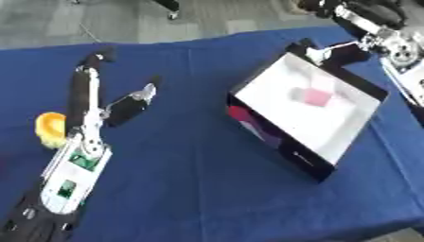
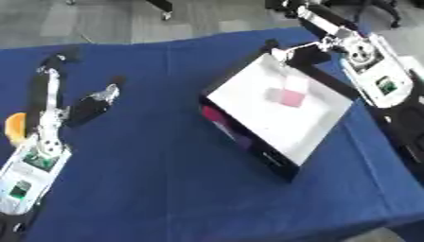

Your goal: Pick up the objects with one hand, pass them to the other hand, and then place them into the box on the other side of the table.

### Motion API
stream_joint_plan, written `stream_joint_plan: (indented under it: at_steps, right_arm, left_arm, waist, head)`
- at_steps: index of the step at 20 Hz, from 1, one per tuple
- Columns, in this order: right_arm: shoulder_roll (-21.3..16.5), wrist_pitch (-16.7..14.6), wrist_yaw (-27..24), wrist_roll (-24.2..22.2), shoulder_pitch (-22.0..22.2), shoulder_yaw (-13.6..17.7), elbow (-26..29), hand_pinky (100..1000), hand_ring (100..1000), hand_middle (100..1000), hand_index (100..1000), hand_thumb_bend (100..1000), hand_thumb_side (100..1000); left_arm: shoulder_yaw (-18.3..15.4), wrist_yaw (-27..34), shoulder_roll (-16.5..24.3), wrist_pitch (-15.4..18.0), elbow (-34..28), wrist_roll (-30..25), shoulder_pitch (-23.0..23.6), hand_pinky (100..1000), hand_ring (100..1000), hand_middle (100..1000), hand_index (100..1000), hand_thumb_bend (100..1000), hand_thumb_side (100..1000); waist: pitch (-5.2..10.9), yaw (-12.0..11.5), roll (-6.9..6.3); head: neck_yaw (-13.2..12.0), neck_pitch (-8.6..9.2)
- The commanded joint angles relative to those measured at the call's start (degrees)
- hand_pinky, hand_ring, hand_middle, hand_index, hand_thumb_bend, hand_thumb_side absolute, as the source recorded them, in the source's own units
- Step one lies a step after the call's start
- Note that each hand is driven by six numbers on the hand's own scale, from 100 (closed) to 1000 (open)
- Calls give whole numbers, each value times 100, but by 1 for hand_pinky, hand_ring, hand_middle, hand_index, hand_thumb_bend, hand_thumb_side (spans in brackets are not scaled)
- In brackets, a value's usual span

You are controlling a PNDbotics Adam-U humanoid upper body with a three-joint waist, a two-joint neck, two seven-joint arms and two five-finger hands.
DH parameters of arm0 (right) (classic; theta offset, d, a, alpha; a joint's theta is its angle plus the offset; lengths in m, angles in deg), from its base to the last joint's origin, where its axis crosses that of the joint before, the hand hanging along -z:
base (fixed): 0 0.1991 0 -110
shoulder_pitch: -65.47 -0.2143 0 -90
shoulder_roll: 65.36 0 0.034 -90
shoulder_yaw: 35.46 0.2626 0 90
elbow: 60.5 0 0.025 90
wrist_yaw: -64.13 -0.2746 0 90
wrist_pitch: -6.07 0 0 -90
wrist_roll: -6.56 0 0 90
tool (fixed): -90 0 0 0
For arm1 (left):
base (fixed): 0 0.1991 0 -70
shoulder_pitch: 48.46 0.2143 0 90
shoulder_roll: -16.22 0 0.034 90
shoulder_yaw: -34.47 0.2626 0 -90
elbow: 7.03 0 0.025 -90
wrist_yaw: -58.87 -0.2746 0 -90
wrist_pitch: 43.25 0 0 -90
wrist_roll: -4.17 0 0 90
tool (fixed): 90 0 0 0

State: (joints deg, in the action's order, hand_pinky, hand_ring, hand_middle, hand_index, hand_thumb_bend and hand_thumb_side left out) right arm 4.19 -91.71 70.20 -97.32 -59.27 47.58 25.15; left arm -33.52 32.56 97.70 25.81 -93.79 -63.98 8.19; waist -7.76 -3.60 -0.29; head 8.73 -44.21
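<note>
Fingers (image 1: 89,71) of the left hand (image 1: 103,106) are seen straight and spread in the left eye view, thumb splayed to their right, nothing held. A yellow object (image 1: 50,128) is noted on the blue table (image 1: 190,189), just left of the wrist and behind the fingertips, apart from them. It is judged light, rigid and smooth-skinned, so perhaps slippery; a hold across its rounded middle is advised. Its left side is clear of the picture's edge. The box (image 1: 308,111) is recorded well to the right of those fingers, with a pink item (image 1: 317,97) inside.

In the right eye view, the right hand (image 2: 302,53) is recorded at the box's far rim; whether its fingers are straight or curled cannot be told, and contact with the rim is unclear. The yellow object is near the left edge here, but not cut off. A magenta patch on the box's outer wall is made out.
</note>
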Motion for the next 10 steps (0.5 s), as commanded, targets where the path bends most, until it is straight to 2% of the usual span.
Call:
stream_joint_plan:
  at_steps: [1,4,10]
  right_arm:
    - [-275,-44,-362,41,-35,254,213,1000,1000,970,1000,100,100]
    - [-363,-36,-661,117,60,408,301,1000,1000,970,1000,100,113]
    - [-521,176,-1197,165,220,645,348,1000,1000,972,1000,100,150]
  left_arm:
    - [-122,98,229,-128,-184,-23,-165,829,890,719,878,559,460]
    - [-223,194,447,-311,-240,-195,-240,830,888,721,884,573,462]
    - [-434,290,1051,-783,-422,-707,-491,835,888,722,882,598,445]
  waist:
    - [151,-11,-77]
    - [155,-25,-94]
    - [166,-49,-131]
  head:
    - [-90,9]
    - [-192,9]
    - [-321,9]
